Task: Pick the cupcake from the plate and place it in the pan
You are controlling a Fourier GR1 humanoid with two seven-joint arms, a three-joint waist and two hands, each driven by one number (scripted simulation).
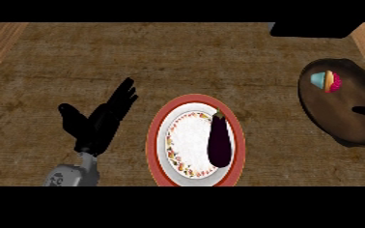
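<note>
The cupcake (327, 81), blue cup with pink top, lies on its side inside the dark brown pan (335, 111) at the right edge. A red-rimmed white plate (158, 140) sits at lower centre, with a dark purple eggplant (219, 141) lying on its right half. My left hand (96, 121) rests open at the plate's left, fingers straight and pointing up-right, touching nothing. A small black tip (358, 109) shows at the right edge over the pan; whether it belongs to my right hand is unclear.
The brown counter top (178, 58) stretches behind the plate. A black object (314, 28) sits at the top right corner. Wooden edges show at the far left and far right.
</note>
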